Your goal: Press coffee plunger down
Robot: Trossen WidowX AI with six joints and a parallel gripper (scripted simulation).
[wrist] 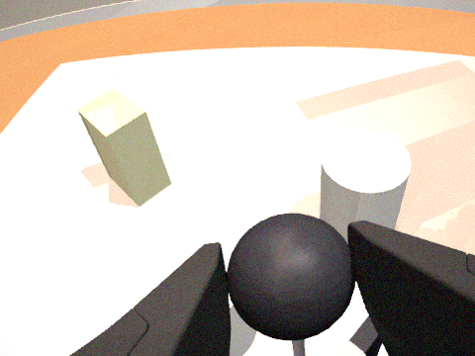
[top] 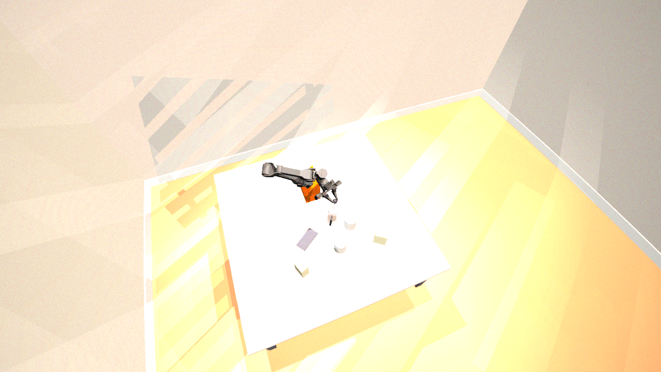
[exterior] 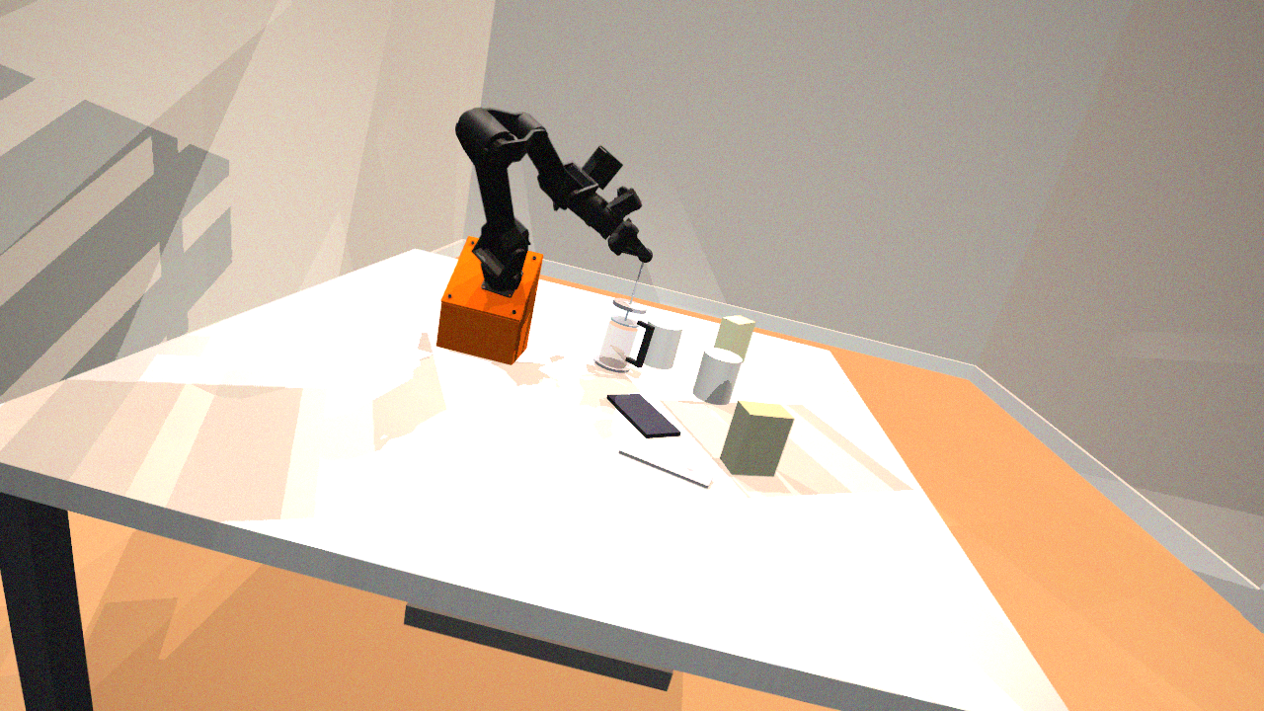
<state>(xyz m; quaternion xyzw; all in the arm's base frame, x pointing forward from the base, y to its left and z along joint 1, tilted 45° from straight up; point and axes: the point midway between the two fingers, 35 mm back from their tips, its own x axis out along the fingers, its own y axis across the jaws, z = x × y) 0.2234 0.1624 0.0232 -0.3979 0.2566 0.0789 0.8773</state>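
A glass coffee press [exterior: 615,343] [top: 330,216] with a black handle stands upright on the white table [exterior: 441,495] in front of the arm's orange base [exterior: 486,309]. Its thin rod [exterior: 635,280] sticks up high, with the lid [exterior: 628,308] on top of the glass. The dark round plunger knob [wrist: 291,276] sits between my two black fingers. My gripper [wrist: 287,249] [exterior: 642,253] [top: 333,199] is shut on the knob, straight above the press.
A white cylinder [exterior: 662,344] [wrist: 364,188] stands close behind the press, a second one [exterior: 716,374] farther right. Two pale green blocks [exterior: 755,436] [exterior: 734,335] [wrist: 126,146], a dark flat slab [exterior: 643,415] and a thin white sheet [exterior: 665,468] lie near.
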